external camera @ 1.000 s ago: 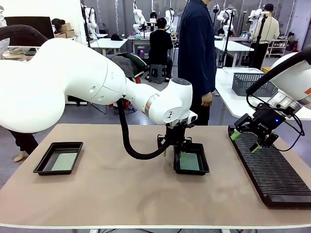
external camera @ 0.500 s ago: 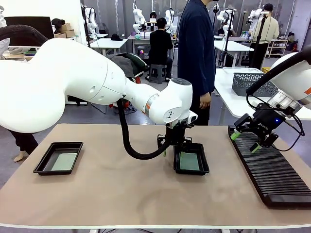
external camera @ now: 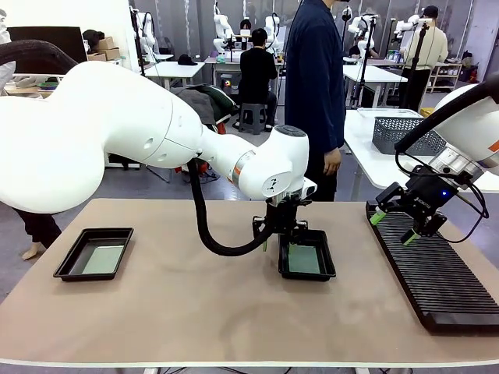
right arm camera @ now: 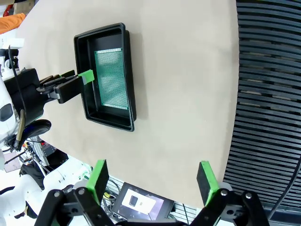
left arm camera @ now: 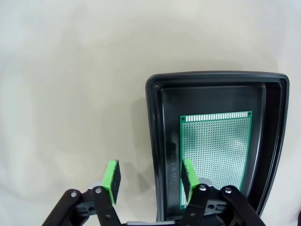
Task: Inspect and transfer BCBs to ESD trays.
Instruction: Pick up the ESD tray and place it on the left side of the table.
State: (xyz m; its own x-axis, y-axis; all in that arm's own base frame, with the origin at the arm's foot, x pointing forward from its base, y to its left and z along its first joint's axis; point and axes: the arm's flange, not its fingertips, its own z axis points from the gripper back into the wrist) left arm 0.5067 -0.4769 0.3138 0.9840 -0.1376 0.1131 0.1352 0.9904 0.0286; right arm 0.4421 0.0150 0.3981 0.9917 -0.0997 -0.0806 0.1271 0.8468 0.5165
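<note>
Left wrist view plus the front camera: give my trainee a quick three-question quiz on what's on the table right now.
1. True or false: the left claw straddles one wall of the shallow black plastic tray, one pad inside and one outside.
2. How many thin green circuit boards lie in black trays across the table? A) one B) two C) three
3. What does the right claw hover above?

Key
1. True.
2. B: one board in the middle tray, another board in the left-hand tray.
3. The long black ribbed rack; its jaws are open and empty.
</note>
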